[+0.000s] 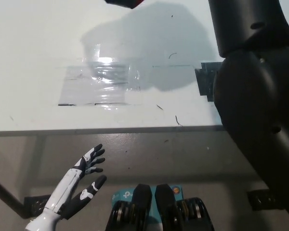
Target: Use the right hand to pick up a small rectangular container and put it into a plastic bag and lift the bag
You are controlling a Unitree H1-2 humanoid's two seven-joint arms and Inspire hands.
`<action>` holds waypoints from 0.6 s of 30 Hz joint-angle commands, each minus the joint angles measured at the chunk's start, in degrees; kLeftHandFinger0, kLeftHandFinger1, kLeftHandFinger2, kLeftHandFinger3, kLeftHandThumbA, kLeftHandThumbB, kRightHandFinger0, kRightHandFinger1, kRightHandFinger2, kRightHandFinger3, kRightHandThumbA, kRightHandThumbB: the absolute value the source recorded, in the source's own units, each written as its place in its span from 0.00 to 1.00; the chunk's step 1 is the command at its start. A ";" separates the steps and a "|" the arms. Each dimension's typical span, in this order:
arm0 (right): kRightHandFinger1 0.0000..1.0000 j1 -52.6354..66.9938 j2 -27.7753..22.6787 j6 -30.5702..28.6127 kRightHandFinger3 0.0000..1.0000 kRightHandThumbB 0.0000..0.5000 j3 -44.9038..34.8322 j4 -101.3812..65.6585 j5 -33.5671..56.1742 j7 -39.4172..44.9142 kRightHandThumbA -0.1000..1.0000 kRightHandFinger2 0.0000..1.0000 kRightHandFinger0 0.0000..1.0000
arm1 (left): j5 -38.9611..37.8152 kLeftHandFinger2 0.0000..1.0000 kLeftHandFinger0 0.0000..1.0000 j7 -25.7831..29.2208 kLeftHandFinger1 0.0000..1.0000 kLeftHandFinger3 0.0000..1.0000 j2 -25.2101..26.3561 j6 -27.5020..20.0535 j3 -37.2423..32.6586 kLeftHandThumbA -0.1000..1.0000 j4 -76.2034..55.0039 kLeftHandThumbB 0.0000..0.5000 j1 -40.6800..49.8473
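Only a small red and dark tip of the lifted load (pixel 126 3) shows at the top edge; the plastic bag and the container are otherwise out of the picture. Its broad shadow (pixel 144 43) lies on the white table (pixel 29 57). My black right arm (pixel 255 96) rises along the right side and leaves the picture at the top, so the right hand itself is hidden. My white left hand (pixel 84 180) rests low at the lower left, below the table's front edge, open with fingers spread and holding nothing.
A shiny patch of clear tape (pixel 98 85) is stuck on the table's middle. A dark strip (pixel 205 83) lies beside my right arm. The table's front edge (pixel 111 130) runs across the picture, with floor below it.
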 commanded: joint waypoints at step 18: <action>0.19 6.04 2.95 -2.92 1.00 0.24 13.10 4.93 -5.13 3.56 0.00 0.73 0.00 | -0.03 1.00 0.82 -0.41 0.89 1.00 0.92 0.10 -0.67 0.83 -2.45 0.41 -1.68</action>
